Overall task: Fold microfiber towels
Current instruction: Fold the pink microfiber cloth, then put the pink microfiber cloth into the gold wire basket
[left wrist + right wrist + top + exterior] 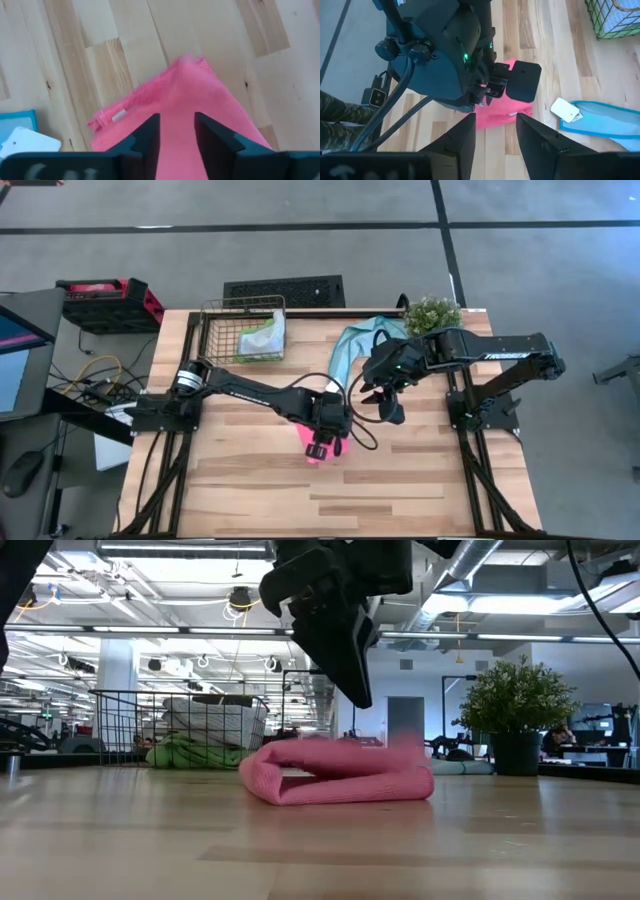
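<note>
A hot pink towel (333, 448) lies folded over on the wooden table, near its middle. It shows as a flat roll in the low view (340, 772). My left gripper (177, 120) hovers open just above it, fingers pointing down and spread over the pink fold (200, 95). It also appears from the side (355, 690), clear of the cloth. Toward the table's right, my right gripper (388, 408) is raised and open, with nothing between its fingers (495, 122). A teal-blue towel (355, 345) with a white tag (566, 110) lies spread at the far side.
A wire basket (243, 330) at the far left holds pale cloth (266, 337). A green cloth (185, 752) shows inside it in the low view. A small potted plant (432, 312) stands at the far right corner. Bare wood stretches along the near edge.
</note>
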{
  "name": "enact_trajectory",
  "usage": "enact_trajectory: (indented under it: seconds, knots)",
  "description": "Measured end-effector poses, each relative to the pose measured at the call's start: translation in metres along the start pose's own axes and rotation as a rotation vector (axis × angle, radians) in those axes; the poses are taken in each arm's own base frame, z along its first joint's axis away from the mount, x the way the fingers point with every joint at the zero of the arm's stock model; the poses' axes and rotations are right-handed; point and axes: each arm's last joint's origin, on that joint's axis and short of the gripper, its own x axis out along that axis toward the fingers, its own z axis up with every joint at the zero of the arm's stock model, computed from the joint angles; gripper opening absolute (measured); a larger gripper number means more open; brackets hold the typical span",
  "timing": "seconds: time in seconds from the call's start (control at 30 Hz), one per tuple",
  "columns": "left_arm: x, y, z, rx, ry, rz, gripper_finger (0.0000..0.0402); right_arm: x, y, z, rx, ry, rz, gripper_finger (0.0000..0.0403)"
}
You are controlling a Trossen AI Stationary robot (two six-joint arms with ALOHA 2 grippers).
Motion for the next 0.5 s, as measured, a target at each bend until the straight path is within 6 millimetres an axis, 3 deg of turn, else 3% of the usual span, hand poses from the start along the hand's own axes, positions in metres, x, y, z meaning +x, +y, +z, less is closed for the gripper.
enact_trajectory:
  seconds: [0.17,0.4,0.5]
  knots:
    - [0.000,-0.001,-0.005,-0.056,0.049,-0.009,0.0147,0.000,0.000,0.000,0.000,0.000,0.000,0.0163]
    - [-0.005,-0.002,-0.028,-0.337,0.293,-0.103,0.0153,0.000,0.000,0.000,-0.001,0.000,0.000,0.0163]
    - [-0.016,-0.003,-0.032,-0.383,0.337,-0.112,0.0153,0.000,0.000,0.000,-0.001,0.001,0.000,0.0163]
